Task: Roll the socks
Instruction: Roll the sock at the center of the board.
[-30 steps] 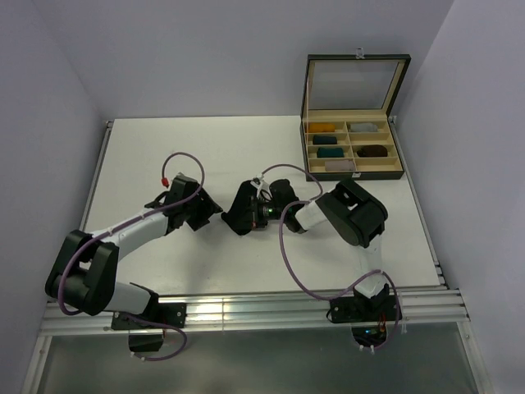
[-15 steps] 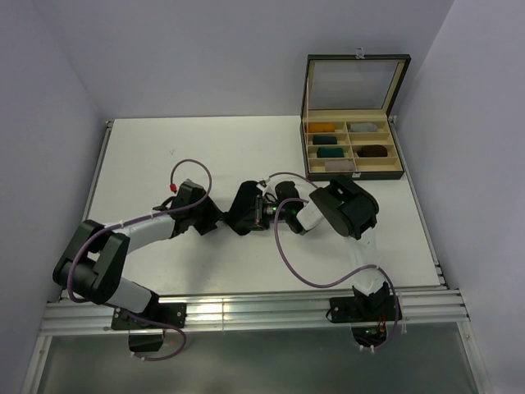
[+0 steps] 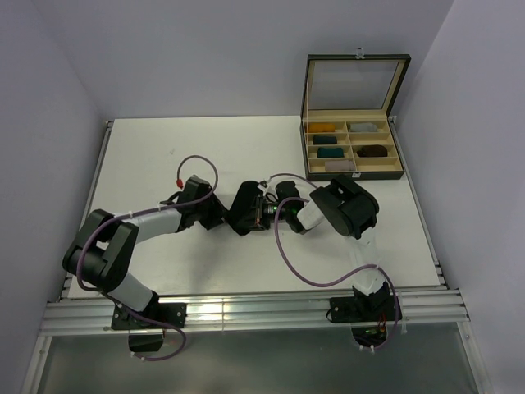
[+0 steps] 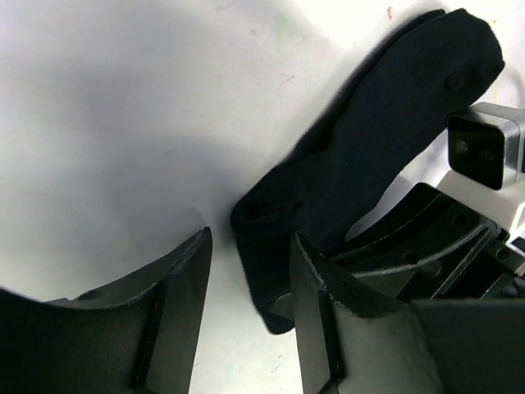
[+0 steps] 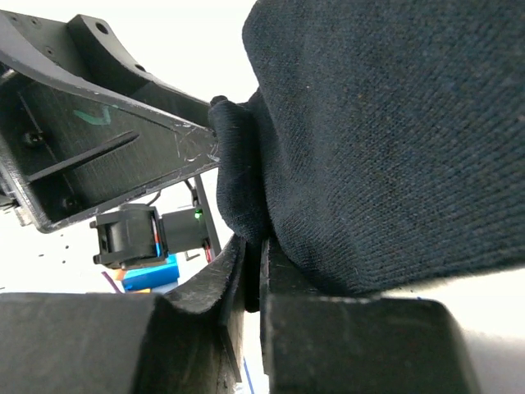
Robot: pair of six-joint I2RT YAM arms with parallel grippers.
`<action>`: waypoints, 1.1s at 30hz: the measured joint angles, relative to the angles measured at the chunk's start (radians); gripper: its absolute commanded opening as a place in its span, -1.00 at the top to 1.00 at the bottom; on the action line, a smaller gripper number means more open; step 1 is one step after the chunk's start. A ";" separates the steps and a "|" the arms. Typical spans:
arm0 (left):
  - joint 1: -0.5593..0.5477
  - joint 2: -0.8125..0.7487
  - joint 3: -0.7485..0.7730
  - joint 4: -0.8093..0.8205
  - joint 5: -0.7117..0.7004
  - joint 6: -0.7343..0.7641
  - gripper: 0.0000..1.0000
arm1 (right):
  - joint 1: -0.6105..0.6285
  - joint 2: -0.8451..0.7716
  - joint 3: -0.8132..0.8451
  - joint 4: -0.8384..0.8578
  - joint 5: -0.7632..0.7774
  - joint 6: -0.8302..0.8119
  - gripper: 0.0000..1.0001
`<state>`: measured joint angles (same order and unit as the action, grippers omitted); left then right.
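A black sock (image 3: pixel 244 205) lies in the middle of the table, between the two grippers. In the left wrist view it (image 4: pixel 385 131) stretches from the upper right down to my left gripper (image 4: pixel 250 238), which is open. The sock's near end lies between the fingers and against the right finger (image 4: pixel 316 287). My right gripper (image 5: pixel 253 250) is shut on a fold at the sock's (image 5: pixel 385 139) edge. It also shows in the top view (image 3: pixel 256 212), close to the left gripper (image 3: pixel 220 215). I cannot make out a brown striped sock.
An open wooden box (image 3: pixel 354 175) stands at the back right, its lid (image 3: pixel 354 82) raised, with rolled bundles in its compartments. The left gripper's finger (image 5: pixel 123 98) crosses the right wrist view just beside the sock. A purple cable (image 3: pixel 287 263) loops over the table.
My left arm has swung right, bringing its open gripper up against the sock's near end. The right gripper shifted slightly right early on and has kept its hold on the sock.
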<state>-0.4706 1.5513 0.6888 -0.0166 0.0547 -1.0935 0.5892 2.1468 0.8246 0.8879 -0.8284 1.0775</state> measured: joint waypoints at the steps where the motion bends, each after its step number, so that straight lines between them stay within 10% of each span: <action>1: -0.004 0.011 0.011 -0.004 -0.001 0.000 0.04 | 0.000 -0.002 0.000 -0.006 0.001 -0.002 0.79; 15: -0.045 0.109 0.117 -0.049 -0.043 0.012 0.32 | 0.001 -0.138 0.039 -0.319 0.074 -0.188 0.11; 23: -0.049 0.140 0.165 -0.079 -0.043 0.044 0.33 | 0.068 -0.363 0.123 -0.754 0.366 -0.488 0.07; 33: -0.051 0.155 0.202 -0.125 -0.038 0.087 0.33 | 0.342 -0.470 0.122 -0.823 0.814 -0.818 0.02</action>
<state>-0.5217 1.7065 0.8909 -0.1413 0.0170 -1.0065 0.9314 1.6772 0.9463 0.0647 -0.0139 0.2596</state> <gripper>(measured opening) 0.339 0.476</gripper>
